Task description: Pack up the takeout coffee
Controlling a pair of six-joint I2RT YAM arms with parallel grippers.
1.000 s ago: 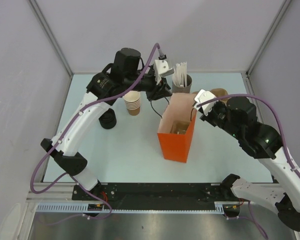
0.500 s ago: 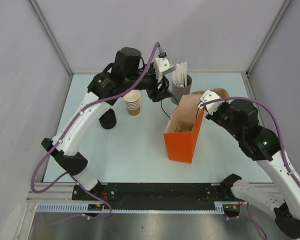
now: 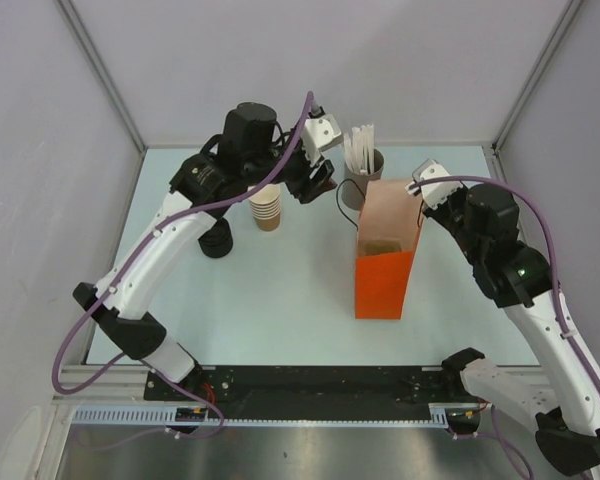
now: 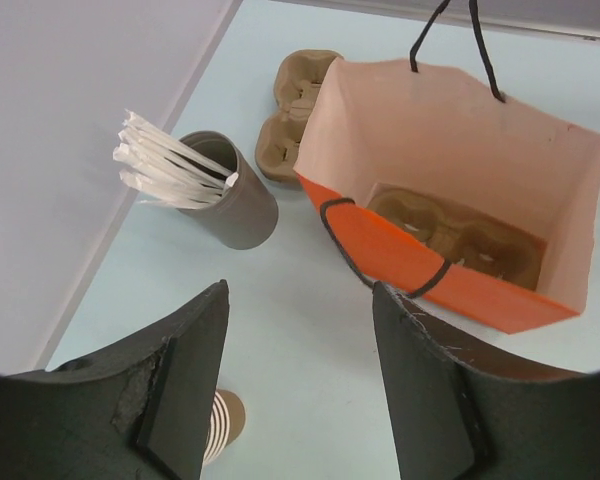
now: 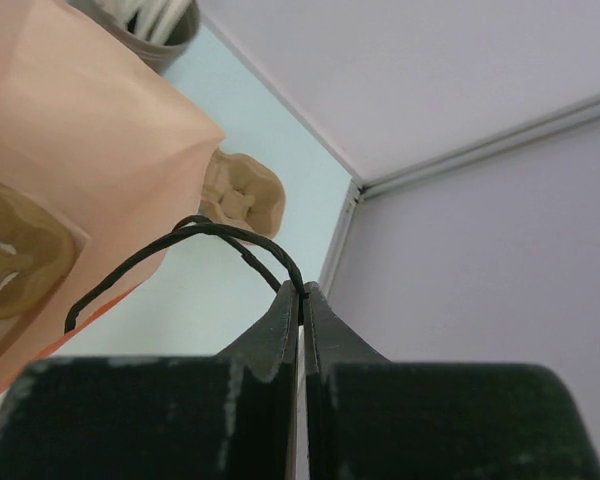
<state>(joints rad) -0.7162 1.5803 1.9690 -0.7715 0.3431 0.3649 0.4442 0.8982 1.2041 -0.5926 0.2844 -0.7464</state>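
Observation:
The takeout coffee does not show in any view. An orange paper bag stands open right of centre, a tan moulded cup carrier on its floor. My right gripper is shut on one of the bag's black cord handles at the bag's far right rim. My left gripper hangs open and empty above the table left of the bag, near the stack of lidless cups. The bag's other handle dangles free.
A dark holder of white wrapped straws stands behind the bag. A stack of black lids sits left of the cups. More tan carriers lie at the back, by the bag's far corner. Walls close in on three sides.
My left gripper has opened, let go of the bag's left handle and drawn back. My right gripper has pulled the bag to the right, and it now stands narrower and more upright.

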